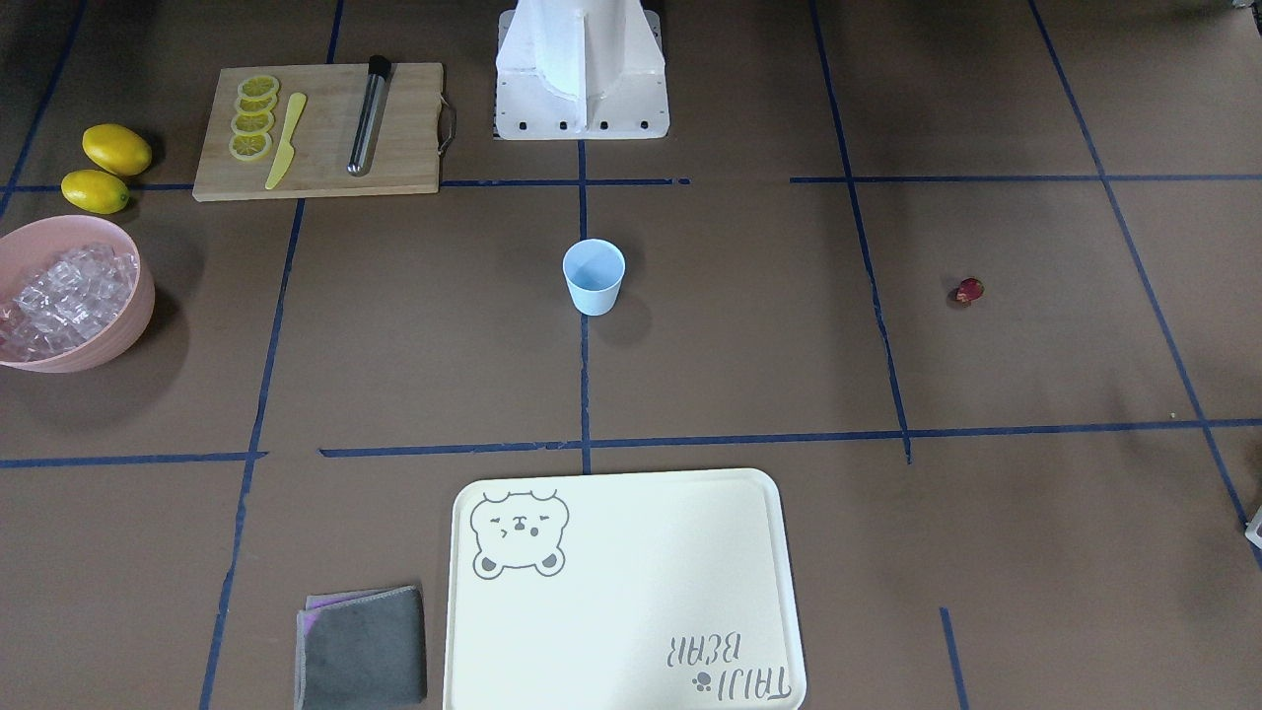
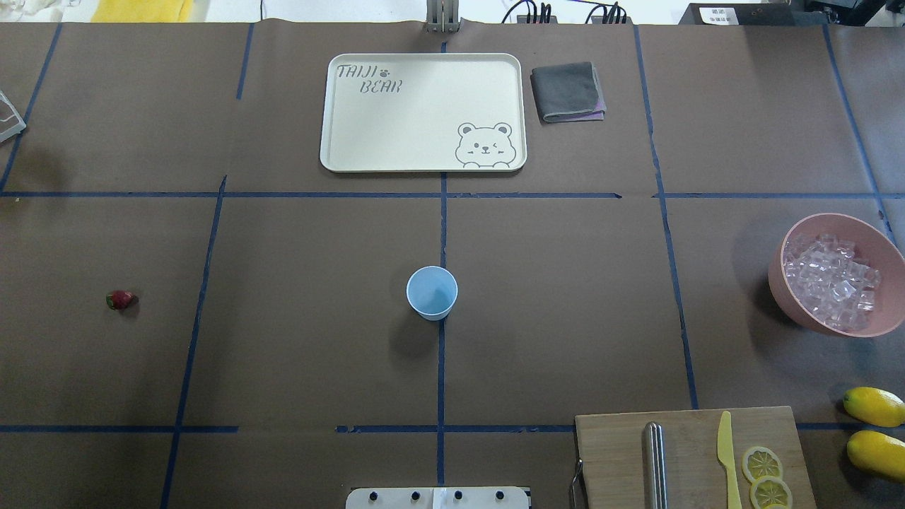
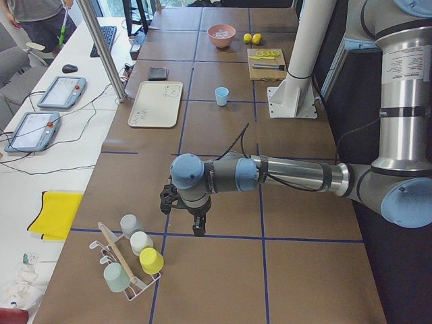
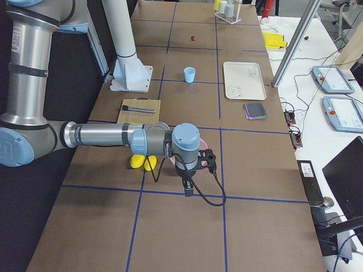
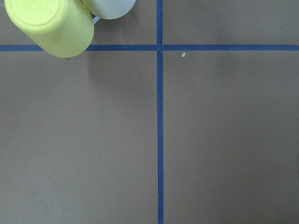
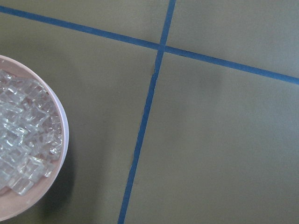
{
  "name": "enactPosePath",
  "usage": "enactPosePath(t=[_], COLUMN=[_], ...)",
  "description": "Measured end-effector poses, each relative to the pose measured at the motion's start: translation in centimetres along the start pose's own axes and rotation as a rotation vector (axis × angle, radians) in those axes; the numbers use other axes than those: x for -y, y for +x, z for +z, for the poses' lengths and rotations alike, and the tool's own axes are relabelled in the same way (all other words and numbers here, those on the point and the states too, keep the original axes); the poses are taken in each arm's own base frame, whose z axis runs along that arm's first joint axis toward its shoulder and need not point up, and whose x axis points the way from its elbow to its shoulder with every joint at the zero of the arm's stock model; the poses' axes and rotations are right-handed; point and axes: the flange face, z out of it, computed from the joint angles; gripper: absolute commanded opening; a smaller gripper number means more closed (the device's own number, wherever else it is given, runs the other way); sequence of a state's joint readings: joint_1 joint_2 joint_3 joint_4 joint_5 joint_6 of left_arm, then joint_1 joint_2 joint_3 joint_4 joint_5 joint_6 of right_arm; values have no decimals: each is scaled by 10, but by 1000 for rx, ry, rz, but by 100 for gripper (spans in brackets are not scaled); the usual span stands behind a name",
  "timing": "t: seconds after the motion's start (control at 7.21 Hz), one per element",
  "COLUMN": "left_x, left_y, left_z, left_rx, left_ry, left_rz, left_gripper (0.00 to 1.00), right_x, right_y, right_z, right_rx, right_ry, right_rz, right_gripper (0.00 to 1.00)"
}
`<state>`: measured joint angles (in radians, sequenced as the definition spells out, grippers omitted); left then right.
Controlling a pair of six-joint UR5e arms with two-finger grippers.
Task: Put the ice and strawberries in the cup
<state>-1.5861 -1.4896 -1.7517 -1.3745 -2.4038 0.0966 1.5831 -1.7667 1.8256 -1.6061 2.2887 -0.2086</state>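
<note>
The light-blue cup [image 1: 594,276] stands upright and empty at the table's middle, also seen from overhead [image 2: 432,292]. The dark-red strawberry [image 2: 121,300] lies alone on the robot's left side. The ice [image 2: 831,283] fills a pink bowl [image 2: 799,311] on the robot's right side; the right wrist view shows the ice [image 6: 23,149] at its left edge. My left gripper [image 3: 197,228] hangs over the table's left end, far from the cup. My right gripper [image 4: 188,188] hangs just past the bowl. I cannot tell whether either is open or shut.
A wooden cutting board [image 2: 693,452] holds lemon slices, a yellow knife and a metal tube. Two lemons [image 2: 875,406] lie beside it. A cream tray [image 2: 424,113] and a grey cloth [image 2: 568,92] lie at the far edge. A rack of cups [image 3: 135,260] stands near my left gripper.
</note>
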Motion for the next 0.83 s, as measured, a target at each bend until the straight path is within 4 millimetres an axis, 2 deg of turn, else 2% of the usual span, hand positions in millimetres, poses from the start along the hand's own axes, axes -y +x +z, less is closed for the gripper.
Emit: enactPosePath(t=[0.42,0.83], left_x=[0,0], left_y=[0,-1], left_z=[1,2], left_rx=[-1,-2], left_ry=[-1,-2], left_rz=[3,1], left_gripper=[100,100], right_x=[4,13], right_y=[-9,-35], right_z=[-11,-41], right_rx=[-1,-9], right_ry=[23,84], right_rz=[-20,-71], right_gripper=[100,100])
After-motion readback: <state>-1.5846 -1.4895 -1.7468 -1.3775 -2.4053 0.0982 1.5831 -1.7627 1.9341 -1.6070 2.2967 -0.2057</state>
